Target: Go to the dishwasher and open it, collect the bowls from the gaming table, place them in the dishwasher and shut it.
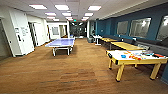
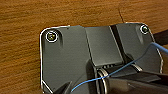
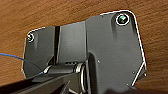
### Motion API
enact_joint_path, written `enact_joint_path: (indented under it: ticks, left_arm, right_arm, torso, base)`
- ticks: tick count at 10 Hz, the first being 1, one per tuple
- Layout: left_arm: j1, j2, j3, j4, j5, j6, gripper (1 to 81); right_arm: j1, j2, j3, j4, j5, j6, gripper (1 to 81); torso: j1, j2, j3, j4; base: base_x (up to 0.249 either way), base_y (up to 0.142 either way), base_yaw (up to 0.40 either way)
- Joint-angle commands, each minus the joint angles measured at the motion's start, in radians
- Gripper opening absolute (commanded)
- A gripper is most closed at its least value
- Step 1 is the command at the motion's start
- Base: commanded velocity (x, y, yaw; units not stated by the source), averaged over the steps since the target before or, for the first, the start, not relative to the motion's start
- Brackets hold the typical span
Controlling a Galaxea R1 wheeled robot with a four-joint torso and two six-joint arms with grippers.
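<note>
- Ceiling light panels (image 1: 61,7) are shining evenly over the room, brightest above the ping-pong table (image 1: 61,42).
- That table is casting a soft shadow on the carpet (image 1: 62,72) beneath it.
- Windows (image 1: 140,27) well right of it are catching pale glare.
- Edges are bending and smearing; everything is looking soft.

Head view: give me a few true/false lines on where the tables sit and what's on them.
1. The gaming table with the yellow rim stands at the right. True.
2. Its white top is bare. False: small orange and blue things lie on it, too blurred to name.
3. A blue ping-pong table stands left of centre, farther off. True.
4. The floor is white tile. False: it is brown carpet.
5. The plain yellow-topped tables stand in front of the gaming table. False: they stand behind it, along the blue wall.
</note>
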Motion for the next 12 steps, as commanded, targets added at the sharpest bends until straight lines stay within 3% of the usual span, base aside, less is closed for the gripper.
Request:
enact_joint_path:
  ticks: [1, 12]
  left_arm:
    - [-0.058, 0.000, -0.003, 0.001, 0.048, 0.001, 81.1]
    - [-0.058, 0.003, -0.003, -0.002, 0.048, 0.001, 81.1]
  right_arm:
    - [0.056, 0.010, 0.004, -0.003, -0.047, -0.002, 81.1]
    - [0.051, 0.009, 0.004, -0.003, -0.045, -0.002, 81.1]
  torso:
    - [0.000, 0.000, 0.000, 0.000]
    - [0.000, 0.000, 0.000, 0.000]
  base:
    - [0.249, 0.000, 0.000]
    - [0.249, 0.000, 0.000]
